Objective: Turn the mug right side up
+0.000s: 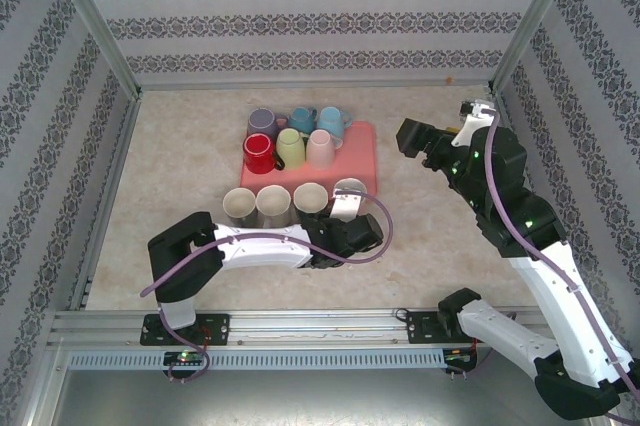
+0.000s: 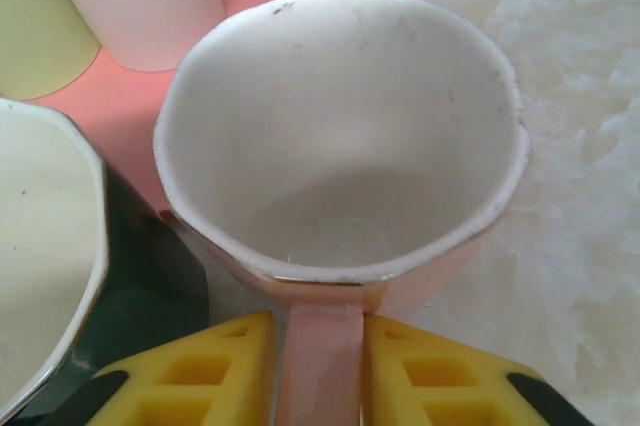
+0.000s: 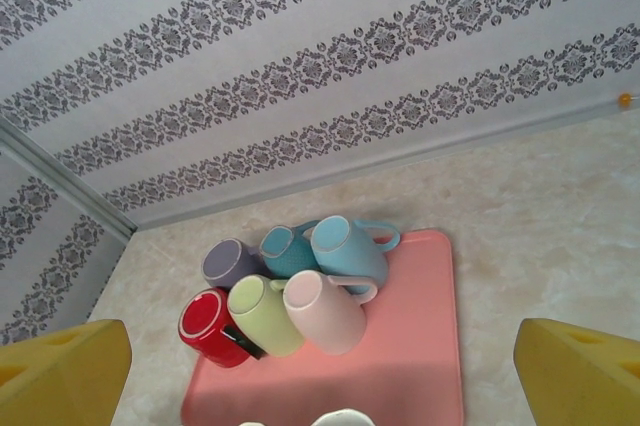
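The mug [image 1: 349, 189] is pale pink outside and white inside. It stands upright on the table at the right end of a row, just in front of the pink tray [image 1: 362, 146]. From the left wrist view I look straight into the mug's [image 2: 340, 146] open mouth. My left gripper [image 1: 345, 214] [image 2: 320, 336] has its yellow fingers on either side of the handle, slightly open, with a thin gap on the left side. My right gripper [image 1: 408, 136] [image 3: 322, 376] hangs wide open and empty above the table, right of the tray.
Three more upright mugs [image 1: 273, 202] stand left of the pink one; the nearest is dark green [image 2: 140, 276]. Several colourful mugs [image 3: 290, 286] sit upside down on the tray's [image 3: 410, 356] left half. Patterned walls enclose the table.
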{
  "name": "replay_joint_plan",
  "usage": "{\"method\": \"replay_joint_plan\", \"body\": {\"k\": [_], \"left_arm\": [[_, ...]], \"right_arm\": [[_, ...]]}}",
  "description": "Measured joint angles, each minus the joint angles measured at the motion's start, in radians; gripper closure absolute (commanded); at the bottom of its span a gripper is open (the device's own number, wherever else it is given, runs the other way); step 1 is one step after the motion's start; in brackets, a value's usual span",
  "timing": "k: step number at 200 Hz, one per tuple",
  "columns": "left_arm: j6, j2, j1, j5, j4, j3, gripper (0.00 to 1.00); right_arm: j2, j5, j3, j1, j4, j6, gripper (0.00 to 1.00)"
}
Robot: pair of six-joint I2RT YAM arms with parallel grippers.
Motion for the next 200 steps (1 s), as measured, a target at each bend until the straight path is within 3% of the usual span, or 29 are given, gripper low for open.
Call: {"method": "replay_joint_plan", "body": {"k": [115,200], "left_arm": [[-0.004,-0.009,0.000,0.000,-0.026,0.000,0.56],[0.053,-0.192,0.000,0.052,-0.026,0.000,0.42]], "right_arm": [[-0.012,-0.017,-0.009,0.000,0.009,0.015,0.02],[-0.034,-0.039,-0.008,0.000,0.008,0.018,0.02]]}}
